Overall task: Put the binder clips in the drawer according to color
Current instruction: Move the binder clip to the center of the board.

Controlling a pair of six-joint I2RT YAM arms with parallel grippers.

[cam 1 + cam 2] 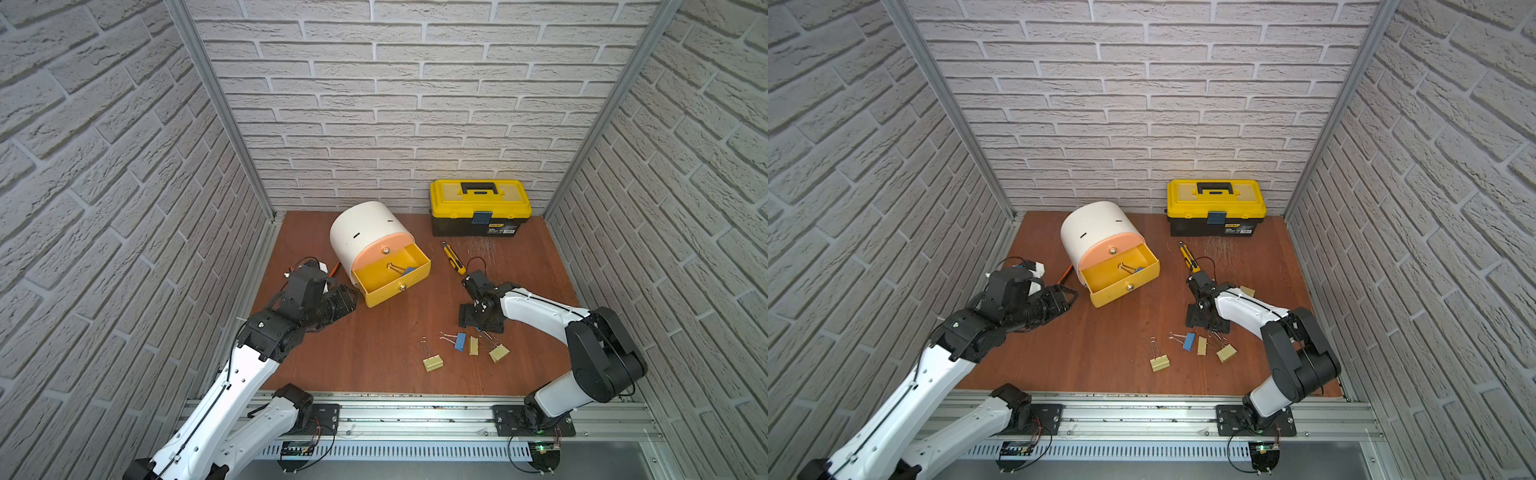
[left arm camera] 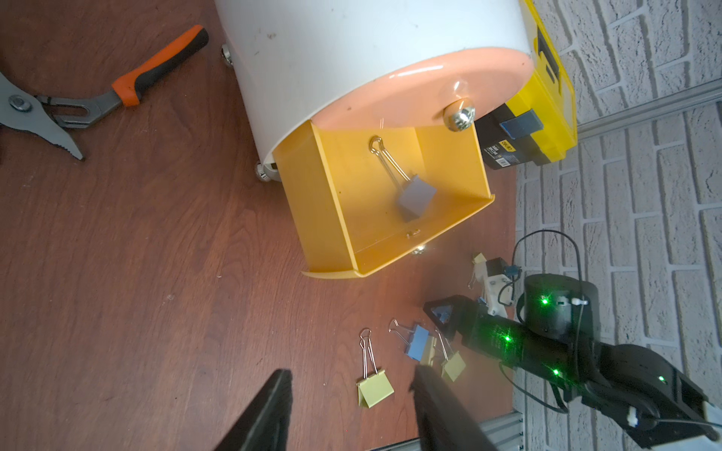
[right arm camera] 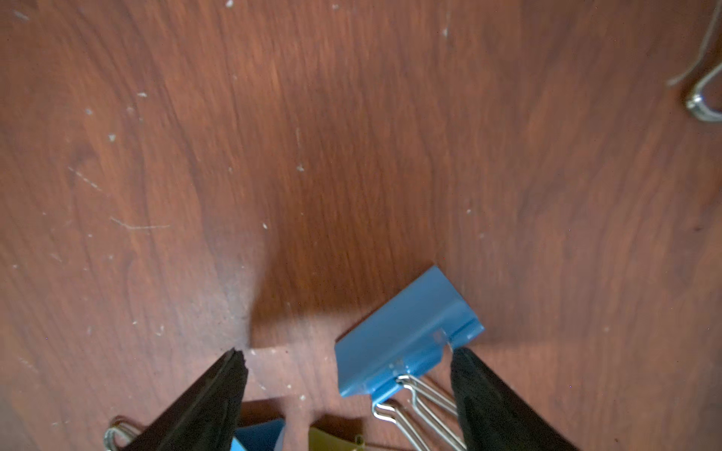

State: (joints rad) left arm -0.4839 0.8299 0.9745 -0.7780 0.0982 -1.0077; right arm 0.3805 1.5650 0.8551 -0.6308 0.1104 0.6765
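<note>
The right gripper [image 3: 347, 375] gapes wide, holding nothing. A blue binder clip [image 3: 406, 336] lies between its fingers, touching one fingertip [image 3: 465, 363].

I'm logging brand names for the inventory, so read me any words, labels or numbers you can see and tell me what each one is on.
No text here can be read.
Toolbox: a yellow and black label on its black front below the latch, print too small and blurred.
Same label in the left wrist view: sideways, blurred, unreadable.
Drawer cabinet, binder clips, utility knife: no visible lettering.
</note>
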